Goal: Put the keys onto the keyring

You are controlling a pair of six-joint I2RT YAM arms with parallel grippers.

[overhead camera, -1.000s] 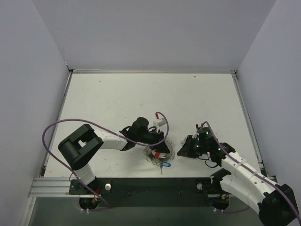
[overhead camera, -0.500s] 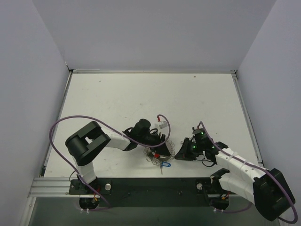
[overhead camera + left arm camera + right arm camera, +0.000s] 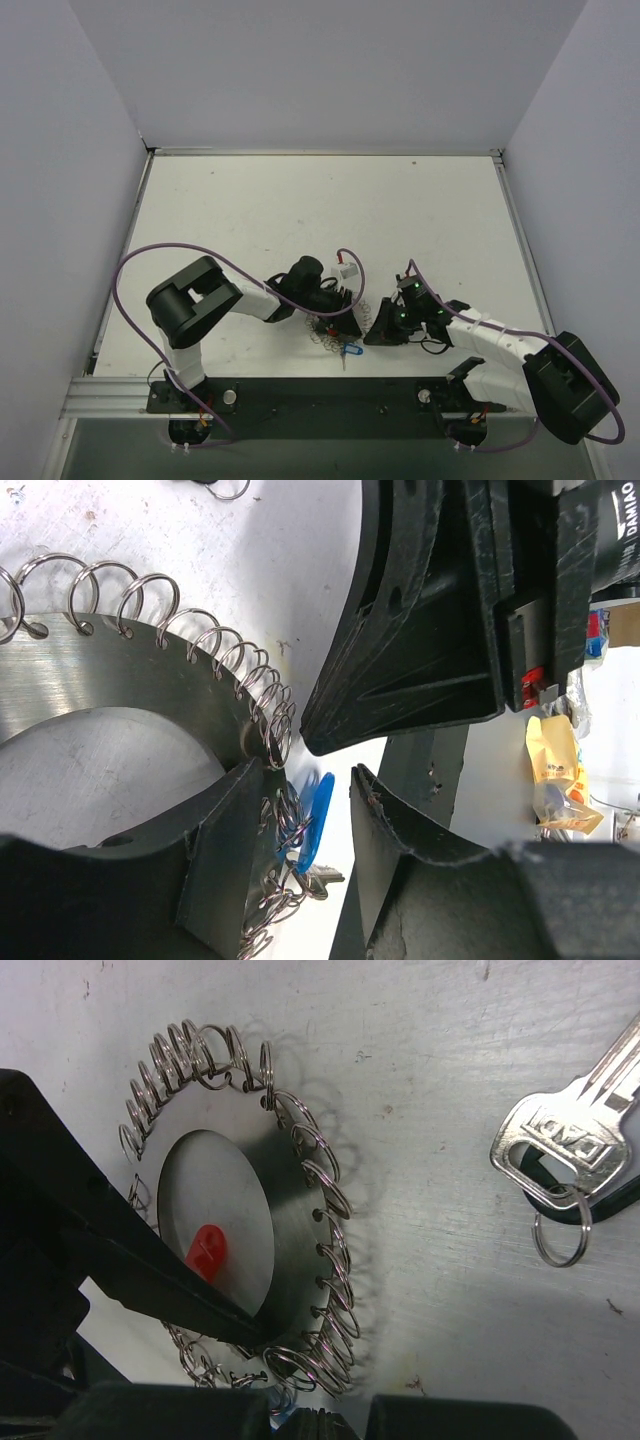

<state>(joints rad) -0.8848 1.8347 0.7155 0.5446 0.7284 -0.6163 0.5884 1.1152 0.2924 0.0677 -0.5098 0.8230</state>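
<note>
Left claw half-open, its jaws astride the keyring rim; right claw closed, tip just beside the coil at 3 o'clock in the top view. Red key shows through the ring's centre; blue key at 5 o'clock.

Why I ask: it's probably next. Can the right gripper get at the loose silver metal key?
Probably yes: the silver metal key lies uncovered on the white table, apart from the silvery coiled keyring. The right gripper is shut, so must open first.
</note>
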